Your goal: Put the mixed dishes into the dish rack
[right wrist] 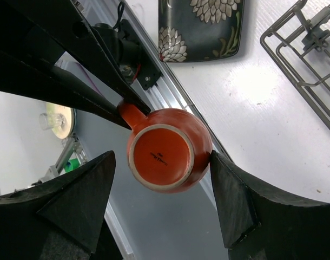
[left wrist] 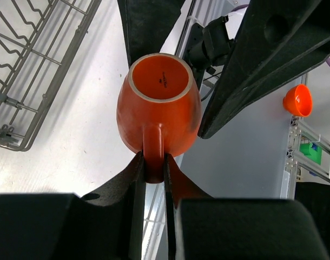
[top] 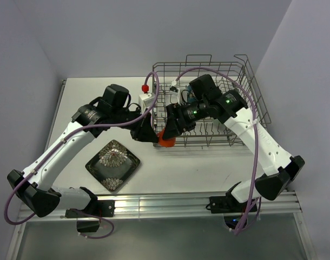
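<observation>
I have the small orange cup [top: 166, 141] in the air just off the near-left corner of the dish rack [top: 219, 76], outside the wires and not yet over them. The left gripper [left wrist: 153, 162] is pinched on the cup's handle, base turned up toward the wrist cameras. The right gripper [right wrist: 160, 162] stands wide around the cup's body. One finger looks to be touching the side and the other is apart, so it has no grip of its own. I read this as a hand-over between arms, half made.

The dark square plate [top: 112, 165] lies flat on the table [top: 89, 103], near and to the left, well apart from the rack and untouched. I see a teal-blue dish in the rack, though the arms hide part of it, and another orange cup is in view. So by my reckoning at least one dish is loaded already.
</observation>
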`<state>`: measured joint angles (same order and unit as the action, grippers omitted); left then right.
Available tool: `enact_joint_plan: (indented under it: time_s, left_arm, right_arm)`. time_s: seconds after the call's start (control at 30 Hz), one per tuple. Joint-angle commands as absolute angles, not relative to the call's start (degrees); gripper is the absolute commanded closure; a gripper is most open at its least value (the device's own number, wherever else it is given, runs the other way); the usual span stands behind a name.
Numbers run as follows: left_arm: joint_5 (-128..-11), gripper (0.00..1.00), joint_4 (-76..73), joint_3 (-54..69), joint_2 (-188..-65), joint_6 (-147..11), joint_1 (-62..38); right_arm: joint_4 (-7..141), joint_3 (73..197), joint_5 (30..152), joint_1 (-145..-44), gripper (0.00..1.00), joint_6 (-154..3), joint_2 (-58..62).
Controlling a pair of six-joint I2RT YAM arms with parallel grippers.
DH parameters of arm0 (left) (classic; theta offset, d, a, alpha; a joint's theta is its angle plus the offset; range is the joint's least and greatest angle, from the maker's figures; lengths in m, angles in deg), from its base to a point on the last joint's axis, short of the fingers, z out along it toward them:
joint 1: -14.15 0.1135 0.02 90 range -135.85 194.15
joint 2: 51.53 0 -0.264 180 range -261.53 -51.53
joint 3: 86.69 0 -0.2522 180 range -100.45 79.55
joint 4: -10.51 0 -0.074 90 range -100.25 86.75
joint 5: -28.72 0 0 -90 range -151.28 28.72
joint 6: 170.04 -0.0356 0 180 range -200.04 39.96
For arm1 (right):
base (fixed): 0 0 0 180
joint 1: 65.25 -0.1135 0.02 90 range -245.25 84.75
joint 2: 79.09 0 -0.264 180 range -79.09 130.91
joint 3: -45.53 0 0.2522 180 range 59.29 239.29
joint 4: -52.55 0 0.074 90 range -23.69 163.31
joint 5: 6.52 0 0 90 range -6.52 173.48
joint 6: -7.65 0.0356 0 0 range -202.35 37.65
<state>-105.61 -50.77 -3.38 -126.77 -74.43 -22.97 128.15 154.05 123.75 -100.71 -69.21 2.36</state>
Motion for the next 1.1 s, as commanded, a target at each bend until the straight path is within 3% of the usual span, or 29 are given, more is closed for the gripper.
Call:
enact_joint_plan:
  time_s: [0.0, 0.1, 0.2, 0.23, 0.3, 0.43, 0.7, 0.83, 1.07]
  left_arm:
    - [-106.63, 1.00, -46.75, -3.86, -124.92, -75.03, -23.03]
    - [-106.63, 1.00, -46.75, -3.77, -124.83, -74.94, -23.03]
    - [-106.54, 1.00, -46.75, -3.68, -124.66, -74.94, -23.03]
    - [-106.63, 1.00, -46.84, -3.68, -124.66, -75.03, -23.11]
    - [-106.54, 1.00, -46.84, -3.68, -124.66, -74.85, -23.03]
    - [-104.96, 0.99, -46.84, -3.68, -124.92, -74.24, -23.11]
    - [-103.38, 0.75, -47.10, -3.59, -125.01, -73.80, -23.11]
    - [-102.24, 0.51, -47.19, -3.42, -124.83, -73.71, -23.03]
    - [-100.74, 0.30, -47.37, -2.89, -124.57, -73.44, -23.03]
  right_arm:
    - [125.72, 152.81, 127.52, -101.98, 0.22, -69.78, 0.62]
    - [125.55, 152.37, 127.60, -102.16, 0.29, -69.79, 0.45]
    - [125.55, 152.19, 127.95, -102.25, 0.58, -69.79, 0.80]
    - [125.55, 152.28, 127.69, -102.25, 0.80, -69.70, 0.89]
    - [125.37, 152.19, 127.43, -102.34, 1.00, -69.52, 0.89]
    - [124.23, 151.93, 126.82, -102.34, 1.00, -68.82, 0.28]
    - [122.21, 152.19, 125.14, -102.42, 1.00, -67.41, -0.69]
    - [121.77, 152.19, 124.79, -102.34, 1.00, -67.24, -0.70]
    - [122.29, 152.45, 123.21, -102.34, 1.00, -67.32, -0.78]
